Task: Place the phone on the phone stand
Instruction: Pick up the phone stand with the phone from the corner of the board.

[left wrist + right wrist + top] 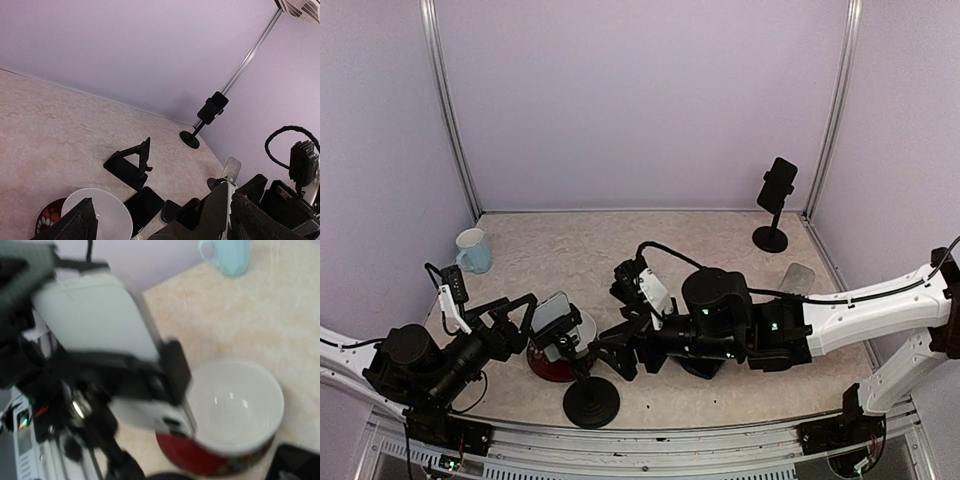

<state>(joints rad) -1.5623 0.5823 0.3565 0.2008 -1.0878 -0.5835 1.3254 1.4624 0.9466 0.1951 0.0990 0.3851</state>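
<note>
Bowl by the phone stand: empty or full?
Empty. The right wrist view looks into the bowl: bare white inside, only light glints.

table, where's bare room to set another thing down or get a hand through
Widest bare patch: the back strip of the table, between the blue mug and the tall stand in the far right corner. The front centre is crowded: the bowl, the phone on the near stand, and the left arm and right arm converge there.

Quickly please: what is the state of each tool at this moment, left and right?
Left tool: open, holding nothing.
Right tool: open, nothing seen in its grip.
</note>
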